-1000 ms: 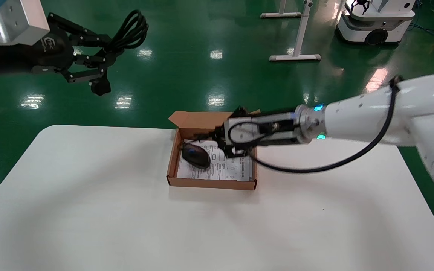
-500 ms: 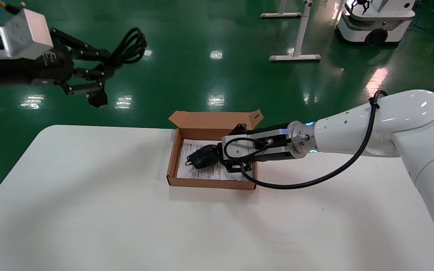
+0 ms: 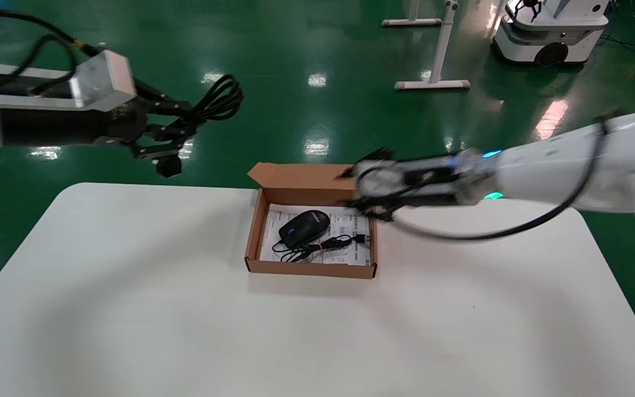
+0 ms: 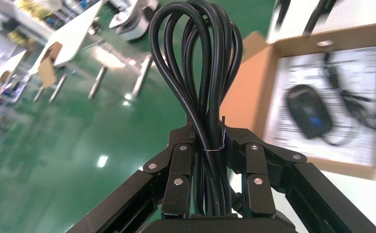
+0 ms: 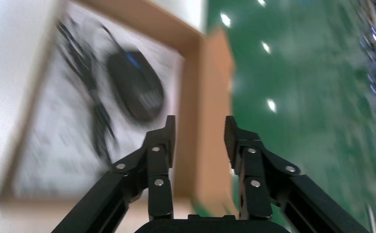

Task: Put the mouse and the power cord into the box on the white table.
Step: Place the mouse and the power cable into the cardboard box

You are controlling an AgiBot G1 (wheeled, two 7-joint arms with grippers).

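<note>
Head view: the brown cardboard box [image 3: 311,266] is sitting mid-way across the white table [image 3: 130,309], flap lid standing open at its far edge. The mouse [image 3: 303,227], smooth black oval, is lying inside on the white printed sheet, long axis slanting toward the far right, thin cable bundled beside it. The left gripper [image 3: 171,132] is hanging above the green floor beyond the table's far left corner, clamping the power cord [image 3: 215,102], loops pointing right. The right gripper [image 3: 370,187] is hovering over the box's far right corner.

Left wrist view: fingers [image 4: 178,170] are pinching the glossy coiled cord.

Right wrist view: right gripper [image 5: 198,133] is standing apart, holding nothing.
</note>
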